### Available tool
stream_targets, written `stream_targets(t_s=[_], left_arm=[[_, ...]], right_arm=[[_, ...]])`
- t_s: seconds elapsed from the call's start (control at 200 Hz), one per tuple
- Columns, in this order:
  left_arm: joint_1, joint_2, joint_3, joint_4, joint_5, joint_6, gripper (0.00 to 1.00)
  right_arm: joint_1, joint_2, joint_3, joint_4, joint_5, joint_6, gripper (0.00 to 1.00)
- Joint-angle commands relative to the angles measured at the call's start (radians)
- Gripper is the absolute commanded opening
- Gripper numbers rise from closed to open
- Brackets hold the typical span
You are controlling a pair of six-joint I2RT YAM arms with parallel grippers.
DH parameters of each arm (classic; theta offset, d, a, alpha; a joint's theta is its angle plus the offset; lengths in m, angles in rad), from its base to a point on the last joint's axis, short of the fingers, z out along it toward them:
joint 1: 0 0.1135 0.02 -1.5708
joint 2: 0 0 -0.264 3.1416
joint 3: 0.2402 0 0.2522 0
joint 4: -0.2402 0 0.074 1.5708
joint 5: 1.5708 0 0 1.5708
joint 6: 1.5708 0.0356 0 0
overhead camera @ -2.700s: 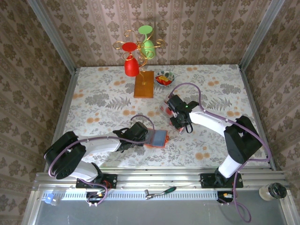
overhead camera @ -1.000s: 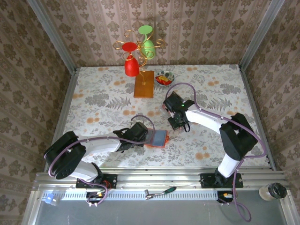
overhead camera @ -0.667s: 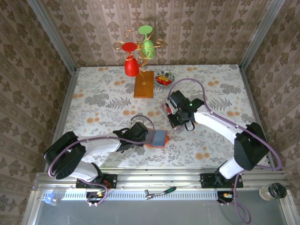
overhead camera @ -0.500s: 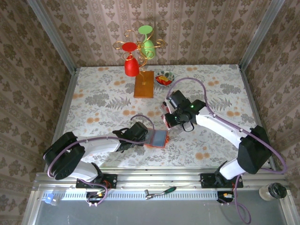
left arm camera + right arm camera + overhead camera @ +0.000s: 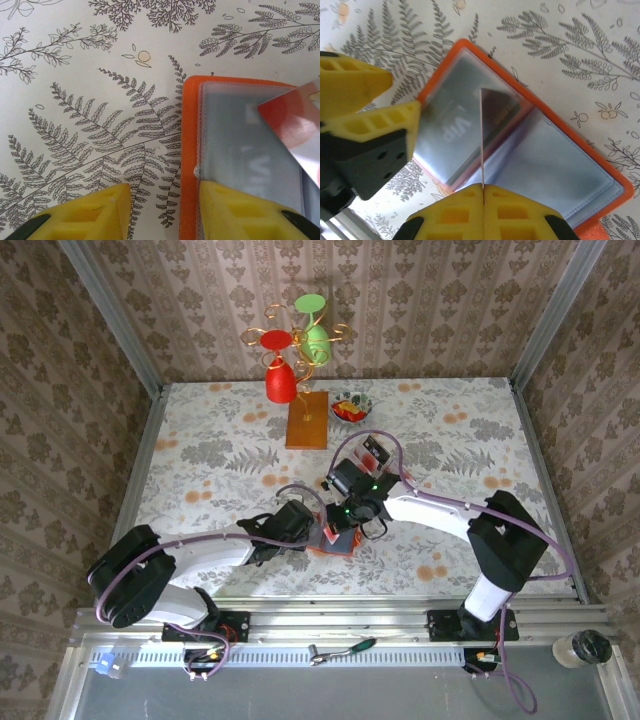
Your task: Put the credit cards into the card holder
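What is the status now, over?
Right end effector shut on red credit card, edge-on above open card holder. Left end effector open, one finger on holder's edge. Nothing blocks the slot.

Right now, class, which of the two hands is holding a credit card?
The right hand: it pinches a red card above the orange card holder, while the left hand stands open, cardless.

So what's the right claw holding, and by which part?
A red credit card, pinched by one edge in the shut right claw, above the card holder.
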State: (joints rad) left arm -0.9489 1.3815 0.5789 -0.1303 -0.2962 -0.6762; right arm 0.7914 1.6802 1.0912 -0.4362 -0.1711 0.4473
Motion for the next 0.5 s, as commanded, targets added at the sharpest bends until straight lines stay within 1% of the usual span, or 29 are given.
stream_targets(t_s=[0.0,0.265,0.495], left_arm=[[-0.010,-0.022,-0.017,-0.020,-0.018,-0.016,0.42],[-0.011,-0.053,-0.028,-0.030,-0.027,-0.025,0.42],[-0.007,-0.051,-0.012,-0.116,-0.072,-0.057,0.42]], right_arm=[[0.007,0.028,-0.007,0.034,-0.021,0.020,0.00],[0.006,0.089,0.028,-0.020,-0.002,-0.061,0.00],[0.003,0.106,0.042,-0.037,-0.011,-0.104,0.00]])
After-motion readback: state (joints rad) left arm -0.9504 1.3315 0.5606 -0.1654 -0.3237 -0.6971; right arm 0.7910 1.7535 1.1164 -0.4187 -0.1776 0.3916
